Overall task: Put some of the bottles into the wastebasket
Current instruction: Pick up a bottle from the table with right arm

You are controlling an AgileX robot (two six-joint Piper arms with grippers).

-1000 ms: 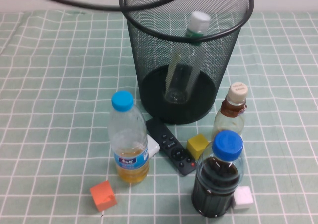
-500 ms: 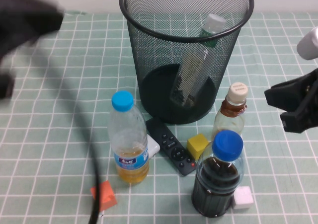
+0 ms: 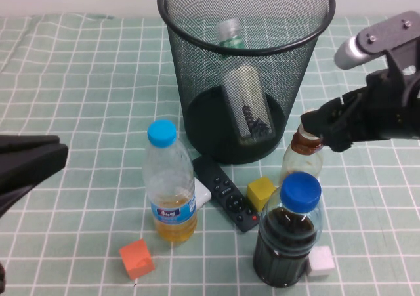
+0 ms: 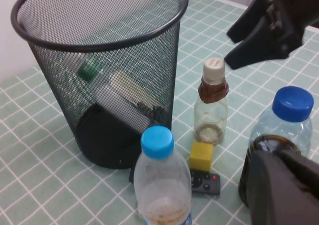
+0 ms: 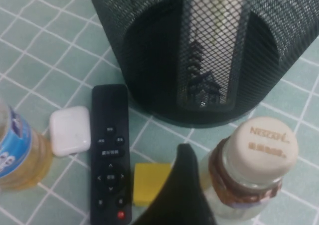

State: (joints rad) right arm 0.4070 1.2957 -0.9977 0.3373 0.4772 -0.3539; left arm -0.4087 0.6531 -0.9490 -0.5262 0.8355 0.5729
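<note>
the wastebasket (image 3: pixel 246 79) stands upright at the far centre of the checked green tablecloth (image 3: pixel 79 112). the clear bottle (image 3: pixel 246 102) lies inside the wastebasket, leaning against the mesh wall with its green neck band up near the rim and its base on the solid black floor.

the cream-capped bottle (image 3: pixel 300 158) stands upright on the cloth just beside the wastebasket, on the robot's right of its base. the right gripper (image 3: pixel 321 126) is at the top of this bottle. in the high view its dark fingertips cover the cap. in the right wrist view one finger (image 5: pixel 182 195) sits close against the brown neck, and the cap (image 5: pixel 259 142) is fully visible. the other finger is out of that view, but the fingers are spread wide, not closed on the bottle.

the left gripper (image 3: pixel 26 161) is at the left edge of the table, well apart from all bottles, fingers pointing toward the centre. it carries nothing, and its fingers look drawn together.

nearer the robot:
- a light-blue-capped bottle (image 3: pixel 169 184) with yellow liquid stands upright.
- a dark-blue-capped bottle (image 3: pixel 289 233) with dark liquid stands upright.
- a black remote (image 3: pixel 226 194) lies between them, with a white case (image 5: pixel 70 130) just beside it.
- a yellow cube (image 3: pixel 260 192) sits beside the remote.
- an orange cube (image 3: pixel 136 258) sits near the front edge.
- a white cube (image 3: pixel 321 260) touches the dark-blue-capped bottle.
</note>
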